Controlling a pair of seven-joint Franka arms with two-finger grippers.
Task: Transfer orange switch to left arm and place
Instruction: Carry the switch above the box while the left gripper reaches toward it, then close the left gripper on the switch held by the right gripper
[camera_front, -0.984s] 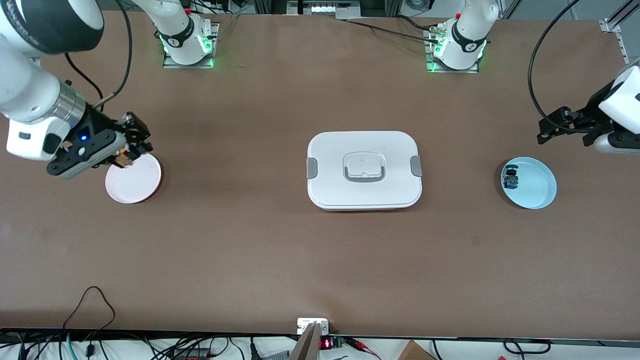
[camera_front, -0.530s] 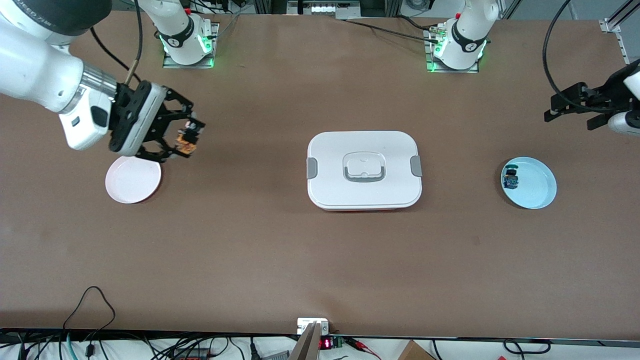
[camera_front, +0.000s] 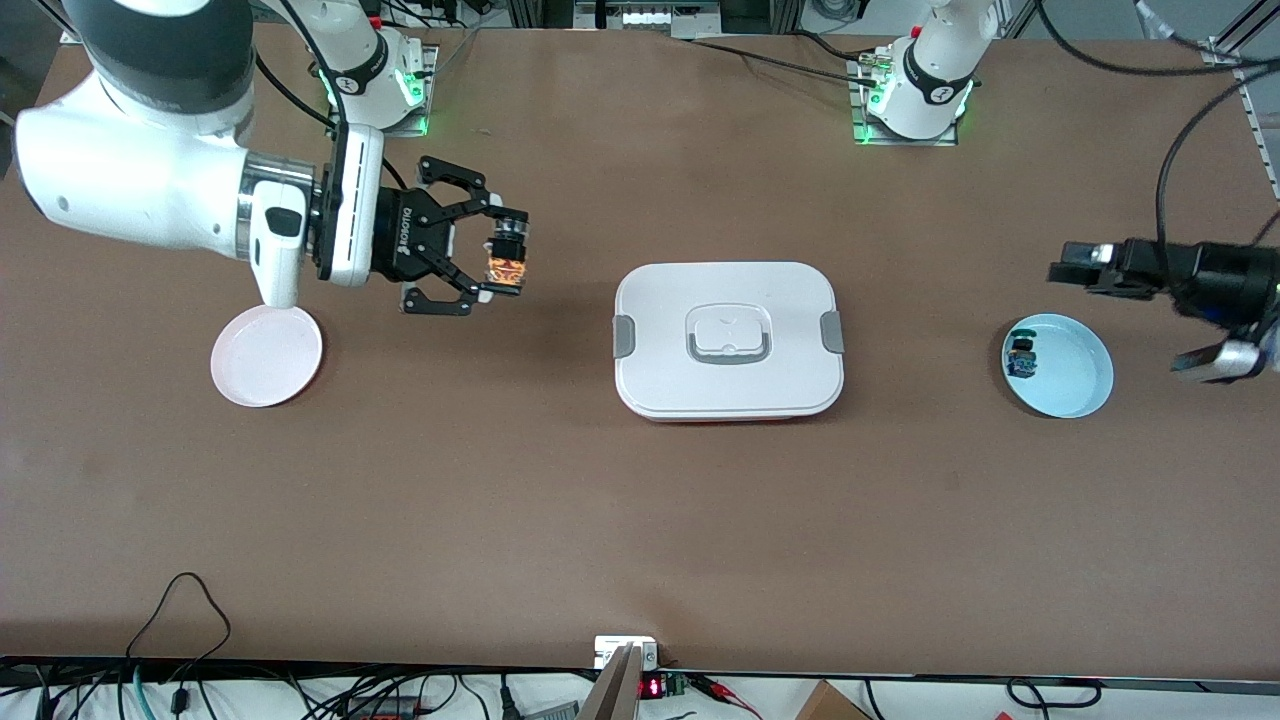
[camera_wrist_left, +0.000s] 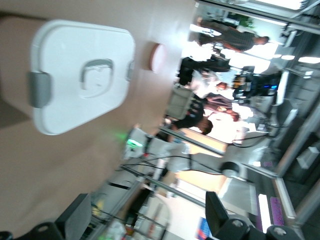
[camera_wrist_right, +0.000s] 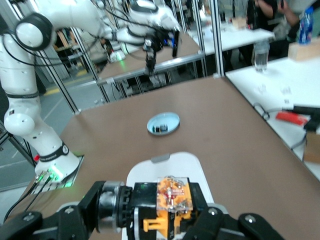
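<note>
Brown table (camera_front: 560, 520), orange switch (camera_front: 505, 265) clamped in right gripper (camera_front: 497, 262)

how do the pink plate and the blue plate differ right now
The pink plate lies bare at the right arm's end of the table; the blue plate lies at the left arm's end and holds a small dark switch. The pink one looks whitish pink, the other pale blue. Both are round, shallow, similar in size, and about equally near the front camera.

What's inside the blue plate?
A small dark switch with a blue body sits in the blue plate, near the rim closest to the box. The rest of the plate looks bare. What is under the switch is covered.
</note>
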